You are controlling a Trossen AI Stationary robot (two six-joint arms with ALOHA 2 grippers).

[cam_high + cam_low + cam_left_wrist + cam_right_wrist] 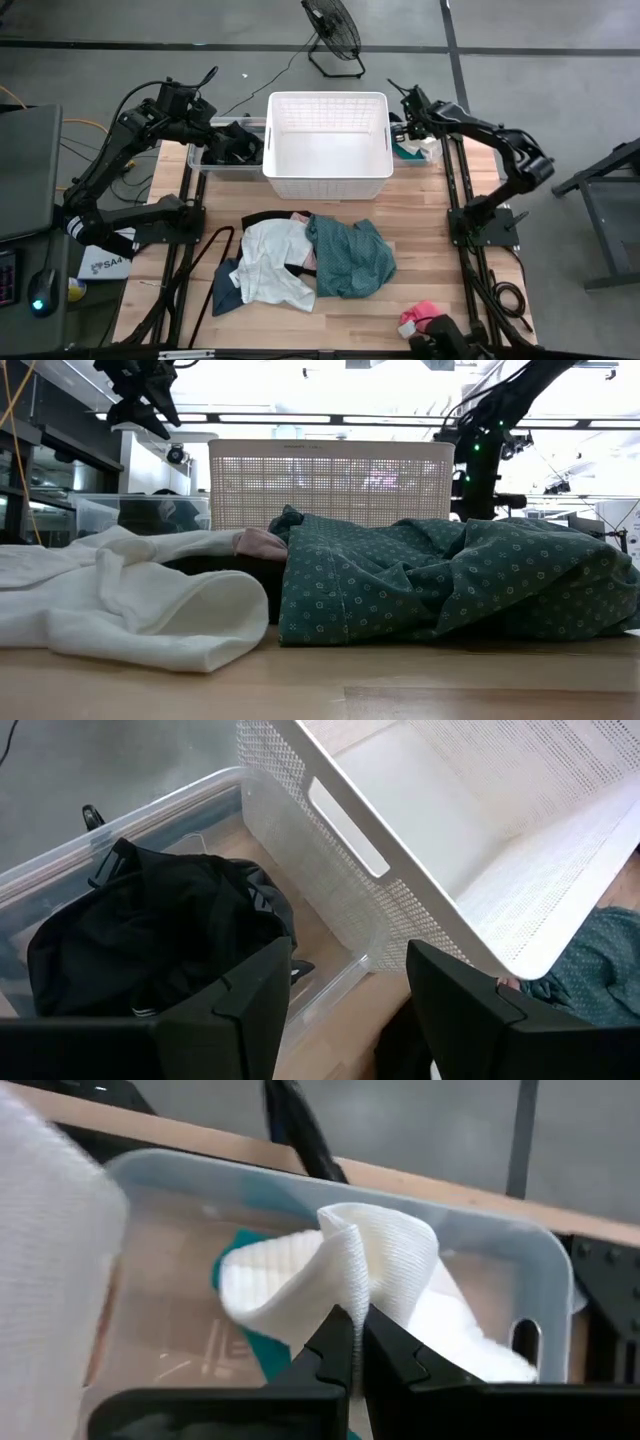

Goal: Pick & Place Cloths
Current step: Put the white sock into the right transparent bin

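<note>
"SA4" in dark letters, white label [103, 264], at left arm's base

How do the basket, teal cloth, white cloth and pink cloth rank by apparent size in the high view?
1. Basket, largest.
2. and 3. Teal cloth and white cloth: look about alike, each partly overlapped in the pile, so unranked.
4. Pink cloth, smallest, at the table edge.

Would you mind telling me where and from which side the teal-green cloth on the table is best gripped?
I would grip the teal-green cloth at its raised, bunched folds near the middle, coming straight down from above. It lies crumpled in a heap, so the ridges give a gripper something to pinch. Its picture-left edge meets the white cloth, so stay toward its free right half to lift it alone.
</note>
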